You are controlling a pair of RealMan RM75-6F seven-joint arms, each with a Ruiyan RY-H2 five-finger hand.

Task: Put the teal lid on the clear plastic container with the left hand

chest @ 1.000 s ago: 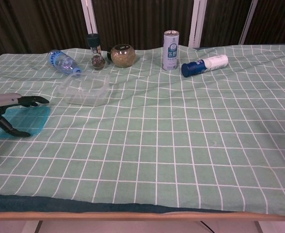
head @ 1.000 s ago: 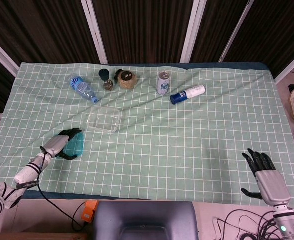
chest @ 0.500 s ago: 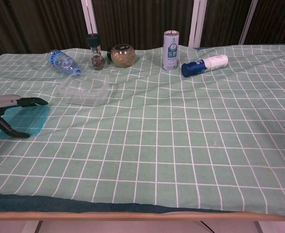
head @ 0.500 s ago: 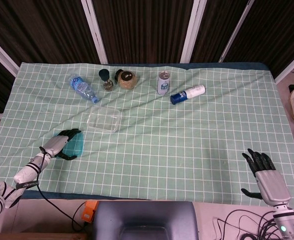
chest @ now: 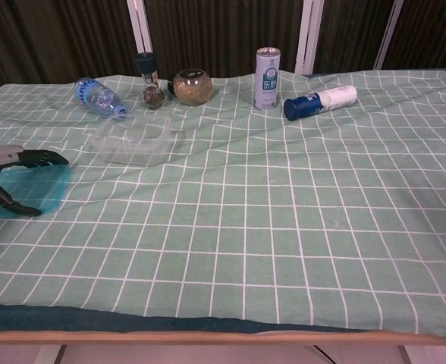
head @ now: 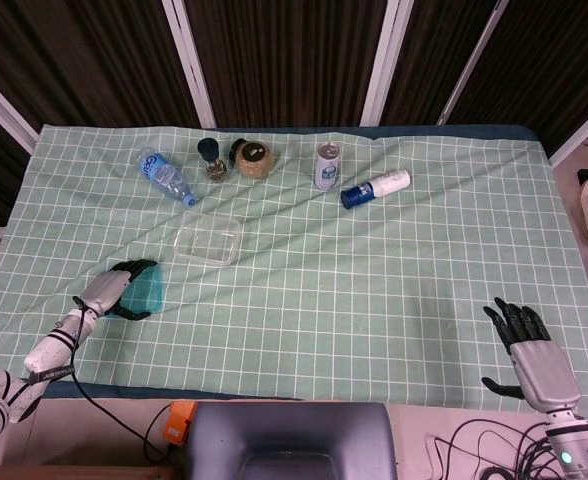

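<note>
The teal lid (head: 151,289) lies at the near left of the green checked cloth, also in the chest view as the teal lid (chest: 35,190). My left hand (head: 115,288) grips its left part, fingers (chest: 45,158) over the top and the thumb at the near edge. The clear plastic container (head: 208,241) stands open a short way behind and to the right of the lid; the chest view shows the same container (chest: 134,139). My right hand (head: 529,345) rests at the near right edge, fingers apart, holding nothing.
Along the back stand a lying water bottle (head: 166,177), a dark pepper grinder (head: 211,158), a round brown jar (head: 255,159), a silver can (head: 326,165) and a lying white bottle with a blue cap (head: 374,187).
My left hand has drawn back to the left and toward me, and the teal lid has shifted a little that way with it. The right hand has not moved.
</note>
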